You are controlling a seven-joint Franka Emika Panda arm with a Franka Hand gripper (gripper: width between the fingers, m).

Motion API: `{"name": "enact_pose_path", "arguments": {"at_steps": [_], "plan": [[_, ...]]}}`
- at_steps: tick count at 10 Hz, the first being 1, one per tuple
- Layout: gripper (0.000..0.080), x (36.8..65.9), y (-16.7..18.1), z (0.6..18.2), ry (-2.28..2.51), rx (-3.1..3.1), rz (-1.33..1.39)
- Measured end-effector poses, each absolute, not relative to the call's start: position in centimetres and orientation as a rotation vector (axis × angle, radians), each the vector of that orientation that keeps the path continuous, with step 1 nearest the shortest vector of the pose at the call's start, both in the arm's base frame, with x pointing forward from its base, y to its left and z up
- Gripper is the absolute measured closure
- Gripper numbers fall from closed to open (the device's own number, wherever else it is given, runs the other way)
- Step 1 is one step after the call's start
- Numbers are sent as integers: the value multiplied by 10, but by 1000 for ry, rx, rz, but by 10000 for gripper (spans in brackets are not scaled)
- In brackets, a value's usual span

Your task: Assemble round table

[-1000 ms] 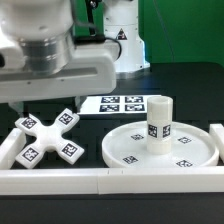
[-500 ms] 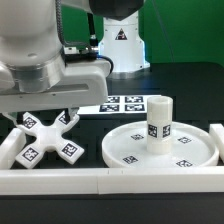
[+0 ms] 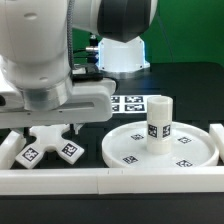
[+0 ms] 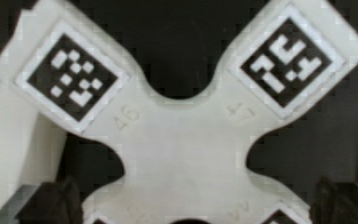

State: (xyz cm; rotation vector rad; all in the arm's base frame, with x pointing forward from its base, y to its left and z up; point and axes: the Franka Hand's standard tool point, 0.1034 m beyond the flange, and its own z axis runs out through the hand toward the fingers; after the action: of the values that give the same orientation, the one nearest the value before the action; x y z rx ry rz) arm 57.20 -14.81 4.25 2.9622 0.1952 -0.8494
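The white cross-shaped base (image 3: pixel 45 150) lies flat on the black table at the exterior view's left, with square tags on its arms. My gripper (image 3: pixel 48 133) hangs right over it, open, one finger on each side of its centre. In the wrist view the base (image 4: pixel 185 120) fills the picture, and the dark fingertips (image 4: pixel 51 205) stand apart beside its middle without touching it. The large round disc (image 3: pixel 135 150) lies flat at the exterior view's right. The short cylinder leg (image 3: pixel 159 120) stands upright on it.
The marker board (image 3: pixel 128 102) lies flat behind the disc. A long white border rail (image 3: pixel 100 181) runs along the front, with an upright end piece (image 3: pixel 216 140) at the exterior view's right. The arm's white base (image 3: pixel 120 55) stands at the back.
The arm has come down over the cross-shaped base, and now hides its far arms. The jaws have stayed open. The parts have not moved.
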Motion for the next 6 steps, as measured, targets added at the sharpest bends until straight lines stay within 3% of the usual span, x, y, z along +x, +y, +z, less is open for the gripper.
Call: {"name": "enact_pose_path", "arguments": {"at_steps": [6], "plan": [[150,561,-150,32,188,2960,-866]]}}
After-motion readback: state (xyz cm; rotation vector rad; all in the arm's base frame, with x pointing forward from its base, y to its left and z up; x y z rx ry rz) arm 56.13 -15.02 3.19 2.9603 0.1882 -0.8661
